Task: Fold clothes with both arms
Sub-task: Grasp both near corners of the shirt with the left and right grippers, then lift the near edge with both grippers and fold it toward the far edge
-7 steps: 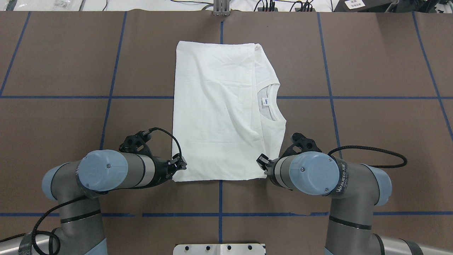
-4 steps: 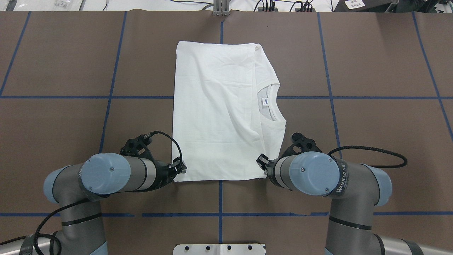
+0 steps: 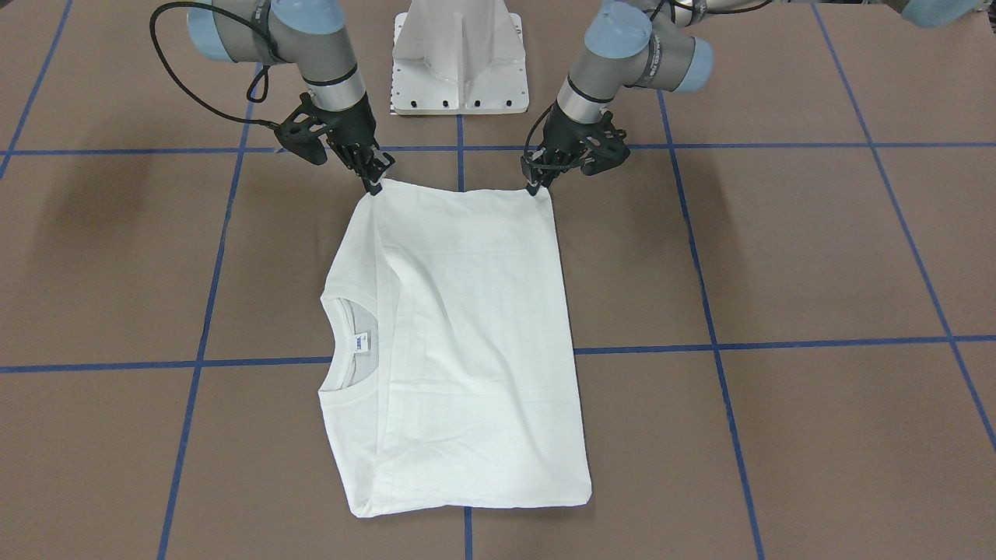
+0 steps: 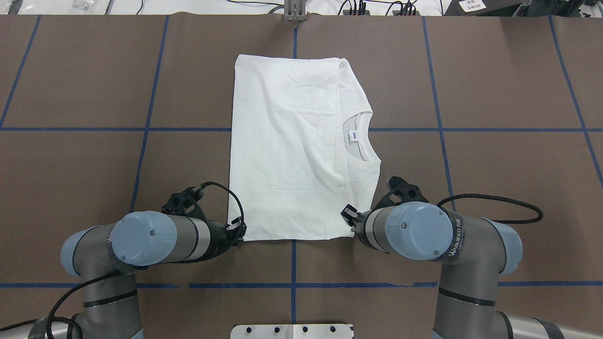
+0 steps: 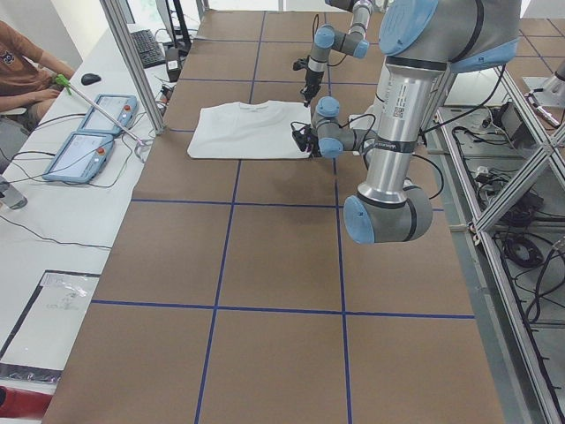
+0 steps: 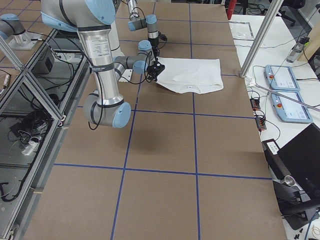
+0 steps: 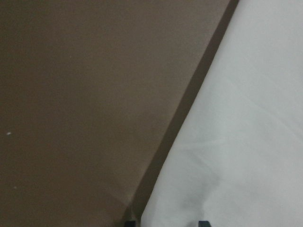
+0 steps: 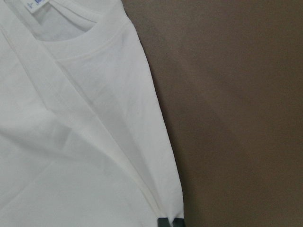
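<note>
Jaws of the right gripper [image 8: 170,222] were pressed together on the near right corner of the shirt [image 4: 287,155], pinching it. The left gripper [image 7: 166,223] was spread, one tip on each side of the near left corner, with cloth between the tips but not nipped. The shirt lay flat at the middle of the table [image 4: 494,84], folded into a long panel running from near to far, with its collar [image 4: 367,160] and label [image 4: 354,135] on the right side. It looked light, soft and limp, so it would probably sag between two held corners and drape rather than keep its shape. The stacked layers might slide apart, or only the top one might lift. The two near corners seemed the right holds, each to be taken through every layer. Both sleeves were out of sight, presumably tucked inside the fold, and no print showed. How many layers the right pinch had caught could not be told. Each wrist view cut off all but the fingertips, and from overhead the arms covered most of both grippers.
</note>
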Tool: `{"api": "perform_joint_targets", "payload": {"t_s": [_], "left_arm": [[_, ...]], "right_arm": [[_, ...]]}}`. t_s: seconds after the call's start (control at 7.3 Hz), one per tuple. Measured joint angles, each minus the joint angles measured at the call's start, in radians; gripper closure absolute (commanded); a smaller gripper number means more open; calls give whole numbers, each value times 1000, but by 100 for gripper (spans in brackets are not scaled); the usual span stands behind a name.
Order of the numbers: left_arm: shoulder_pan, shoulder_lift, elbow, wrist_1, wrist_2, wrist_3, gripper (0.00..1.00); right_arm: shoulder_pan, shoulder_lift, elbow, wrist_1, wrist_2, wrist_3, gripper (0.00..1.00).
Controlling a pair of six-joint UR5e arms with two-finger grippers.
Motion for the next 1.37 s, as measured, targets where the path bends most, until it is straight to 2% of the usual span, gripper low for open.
{"api": "perform_joint_targets", "payload": {"t_s": [0.41,0.69,1.1,1.37], "left_arm": [[1,1,-26,0,0,-2,100],[18,51,-127,12,0,-14,100],[100,144,-365,88,4,-120,100],[86,126,-423,130,6,-127,100]], "right_arm": [[0,-1,4,0,0,0,100],[-7,-12,39,-1,1,14,100],[-81,-97,239,-16,4,139,100],[-57,-80,329,-83,11,190,100]]}}
